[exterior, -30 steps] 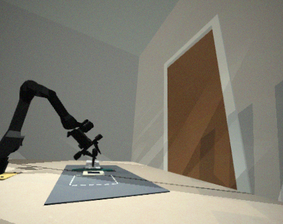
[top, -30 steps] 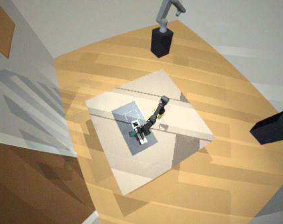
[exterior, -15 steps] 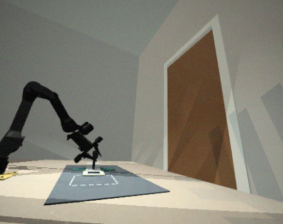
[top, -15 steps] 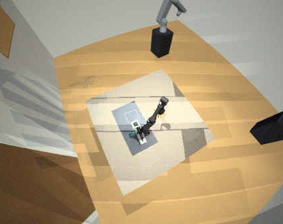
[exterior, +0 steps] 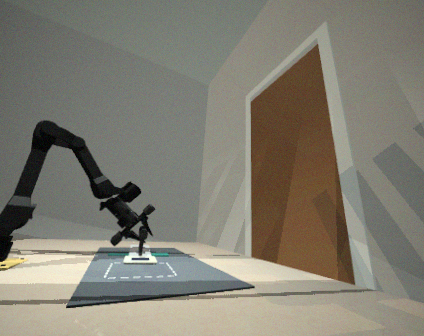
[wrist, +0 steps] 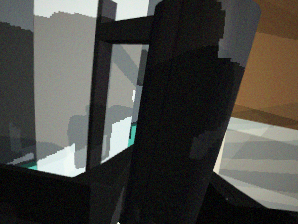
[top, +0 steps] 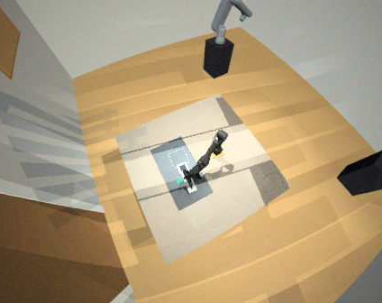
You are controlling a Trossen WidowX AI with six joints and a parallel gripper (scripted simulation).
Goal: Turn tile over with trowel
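The white tile (top: 183, 167) (exterior: 133, 261) shows a dark mark on its upper side. It is mostly outside the dashed outline (exterior: 141, 277), at its edge nearest the gripper. My gripper (top: 188, 176) (exterior: 143, 233) is low over the mat (top: 194, 200) (exterior: 198, 282), beside the tile, and is shut on the trowel. The dark handle (exterior: 141, 244) points down behind the tile. The trowel blade is hard to make out, and I cannot tell whether it touches the tile. In the wrist view a wide dark cylinder hides much of the scene.
A teal strip (top: 179, 181) (exterior: 160, 255) lies across the mat by the tile. A white piece (top: 192, 189) is on the mat on the other side of the gripper. The arm's yellow base plate (top: 219, 155) (exterior: 13, 263) is beside the mat. Another arm on a black pedestal (top: 217, 59) stands far off.
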